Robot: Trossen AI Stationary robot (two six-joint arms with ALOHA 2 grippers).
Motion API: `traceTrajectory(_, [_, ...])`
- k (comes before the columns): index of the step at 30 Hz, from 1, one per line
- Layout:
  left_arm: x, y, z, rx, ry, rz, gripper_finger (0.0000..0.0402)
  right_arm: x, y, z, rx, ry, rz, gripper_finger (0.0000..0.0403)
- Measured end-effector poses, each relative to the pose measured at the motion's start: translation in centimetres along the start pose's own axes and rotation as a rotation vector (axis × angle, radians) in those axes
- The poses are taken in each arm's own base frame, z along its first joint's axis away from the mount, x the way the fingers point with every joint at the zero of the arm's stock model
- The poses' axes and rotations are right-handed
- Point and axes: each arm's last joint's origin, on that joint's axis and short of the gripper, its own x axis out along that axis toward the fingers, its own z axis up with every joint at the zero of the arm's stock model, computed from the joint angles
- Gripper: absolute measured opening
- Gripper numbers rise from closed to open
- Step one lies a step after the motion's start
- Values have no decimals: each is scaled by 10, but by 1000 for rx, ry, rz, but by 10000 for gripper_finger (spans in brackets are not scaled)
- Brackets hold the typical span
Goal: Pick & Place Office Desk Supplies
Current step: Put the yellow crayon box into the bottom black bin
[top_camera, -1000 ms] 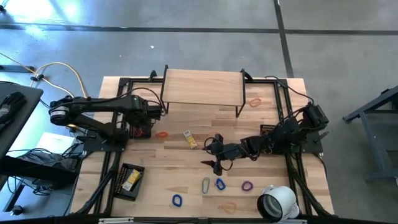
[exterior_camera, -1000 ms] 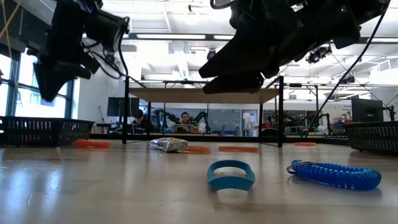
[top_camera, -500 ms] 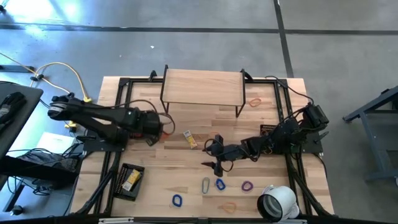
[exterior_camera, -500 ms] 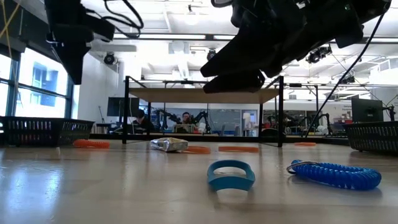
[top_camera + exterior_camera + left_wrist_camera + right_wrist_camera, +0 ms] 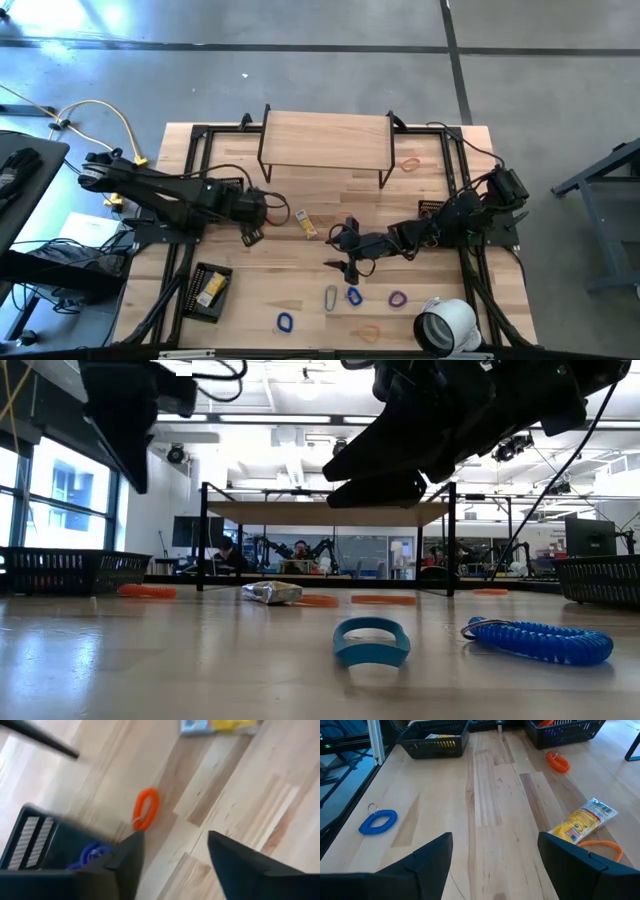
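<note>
The office desk supplies lie scattered on the wooden table. An orange coil (image 5: 146, 809) lies just ahead of my left gripper (image 5: 175, 837), which hangs open above it and points steeply down (image 5: 252, 232). A yellow-and-white packet (image 5: 306, 224) lies between the two grippers. My right gripper (image 5: 345, 252) hovers open at mid-table, with nothing between its fingers (image 5: 495, 837). Nearer the front edge lie a silver clip (image 5: 330, 297), a blue loop (image 5: 354, 296), a purple loop (image 5: 397, 298) and another blue loop (image 5: 285, 322).
A black basket (image 5: 45, 845) with a blue coil stands beside my left gripper. Another basket (image 5: 208, 290) with yellow packets is at the front left, and a third (image 5: 435, 208) at the right. A wooden shelf (image 5: 325, 140) stands at the back, a white tape roll (image 5: 445, 325) at the front right.
My left gripper has swung away from the far-left basket toward the table's near edge and right, turning as it went, and now hangs over the orange coil. My right gripper has kept still.
</note>
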Motion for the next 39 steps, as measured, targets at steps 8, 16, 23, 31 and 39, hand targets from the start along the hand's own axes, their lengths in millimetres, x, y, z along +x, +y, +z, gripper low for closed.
traceTrajectory(8, [10,-21,13,242,-130,-80,315,0,0,0,1,-1,3,282])
traceTrajectory(16, [39,-46,35,710,-247,-147,324,0,0,0,4,3,2,282])
traceTrajectory(23, [79,-42,58,764,-200,-341,324,0,1,-2,8,20,12,282])
traceTrajectory(31, [112,-25,74,829,-182,-442,324,-2,8,-5,12,33,32,282])
traceTrajectory(39, [115,-8,88,852,-262,-473,324,-5,16,-10,73,58,32,282])
